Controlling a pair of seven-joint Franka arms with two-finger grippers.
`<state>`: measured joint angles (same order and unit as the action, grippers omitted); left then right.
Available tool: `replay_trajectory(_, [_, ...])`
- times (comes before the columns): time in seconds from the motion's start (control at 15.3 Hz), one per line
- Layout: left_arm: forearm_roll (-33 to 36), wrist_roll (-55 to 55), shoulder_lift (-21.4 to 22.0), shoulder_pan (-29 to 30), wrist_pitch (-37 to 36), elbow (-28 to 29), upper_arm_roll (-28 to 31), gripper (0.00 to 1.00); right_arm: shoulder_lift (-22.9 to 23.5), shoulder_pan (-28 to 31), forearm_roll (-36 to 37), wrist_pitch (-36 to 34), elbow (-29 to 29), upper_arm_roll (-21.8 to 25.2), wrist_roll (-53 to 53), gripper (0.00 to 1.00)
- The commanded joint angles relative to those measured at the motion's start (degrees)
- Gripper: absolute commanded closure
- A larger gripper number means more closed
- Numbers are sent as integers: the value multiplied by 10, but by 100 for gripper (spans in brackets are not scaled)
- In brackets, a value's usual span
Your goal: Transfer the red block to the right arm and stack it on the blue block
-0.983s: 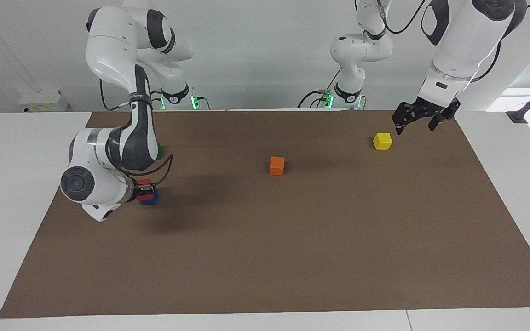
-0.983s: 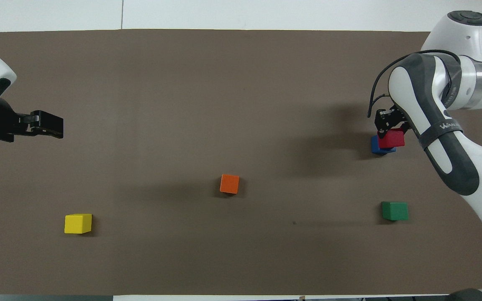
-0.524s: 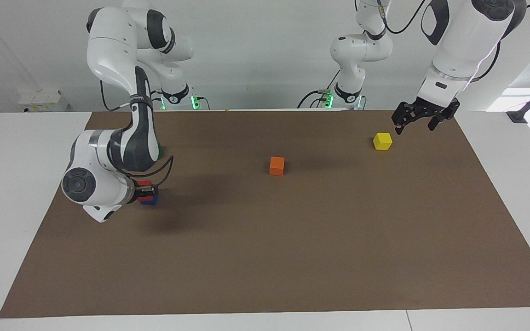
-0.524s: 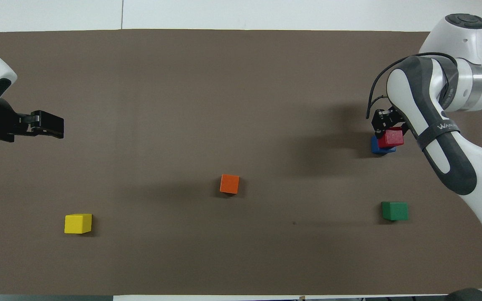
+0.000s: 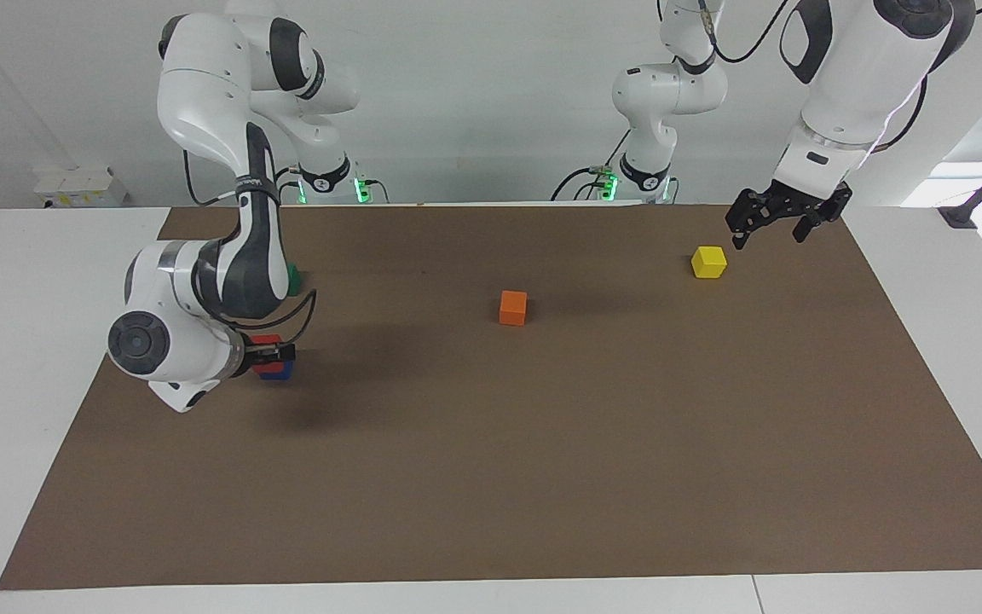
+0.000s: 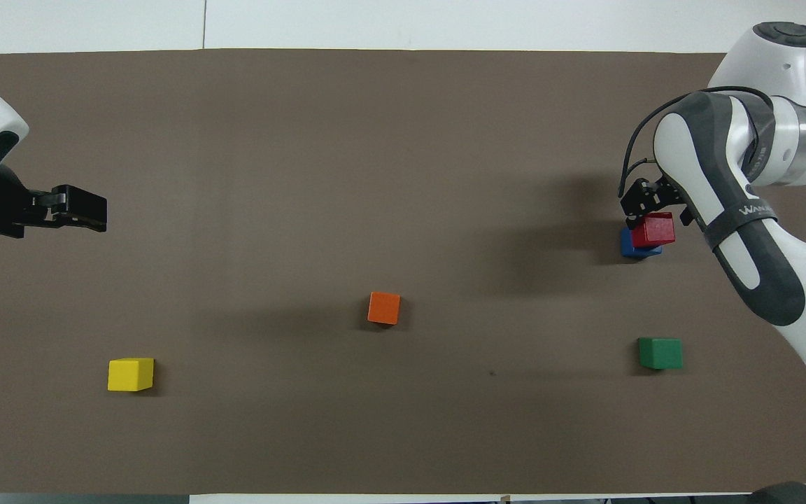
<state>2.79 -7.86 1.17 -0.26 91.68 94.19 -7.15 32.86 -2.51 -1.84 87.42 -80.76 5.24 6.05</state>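
The red block (image 5: 264, 341) (image 6: 653, 229) sits on the blue block (image 5: 280, 371) (image 6: 628, 244), a little askew, at the right arm's end of the mat. My right gripper (image 5: 274, 350) (image 6: 655, 221) is low at the stack, and its fingers stand open on either side of the red block. My left gripper (image 5: 770, 237) (image 6: 88, 210) is open and empty, and waits in the air over the left arm's end of the mat, beside the yellow block (image 5: 708, 262) (image 6: 130, 374).
An orange block (image 5: 513, 307) (image 6: 383, 308) lies mid-mat. A green block (image 5: 292, 279) (image 6: 660, 353) lies nearer to the robots than the stack, partly hidden by the right arm in the facing view. The brown mat (image 5: 491, 477) covers the white table.
The right arm's wrist and elbow have barely moved, while the red block has stayed on the blue block. The left arm has not moved.
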Motion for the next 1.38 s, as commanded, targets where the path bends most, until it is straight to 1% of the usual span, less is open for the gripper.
replay_trajectory(0.0, [-9, 7, 16, 4, 2, 16, 0, 0, -31, 5, -9, -16, 6, -3, -10, 0])
replay_trajectory(0.26, [-9, 7, 16, 4, 2, 16, 0, 0, -118, 1, 2, 24, 6, -3, -9, 0])
replay_trajectory(0.46, [-9, 7, 16, 4, 2, 16, 0, 0, -171, -1, 1, 28, 6, -4, -4, 0])
replay_trajectory(0.79, [-9, 8, 17, -6, 1, 16, -3, 0, -234, 1, 2, 46, 5, -3, 38, 0])
replay_trajectory(0.92, [-9, 14, 18, -4, 8, 16, -4, 0, -263, 2, 1, 33, -4, -3, 34, 0])
replay_trajectory(1.11, [-9, 14, 16, 2, 12, 13, -5, 0, -299, 5, 2, -35, -16, -3, 23, 0])
replay_trajectory(1.31, [-22, 14, 15, 2, 12, 11, -5, 0, -350, 8, 17, -39, -78, -3, 17, 0])
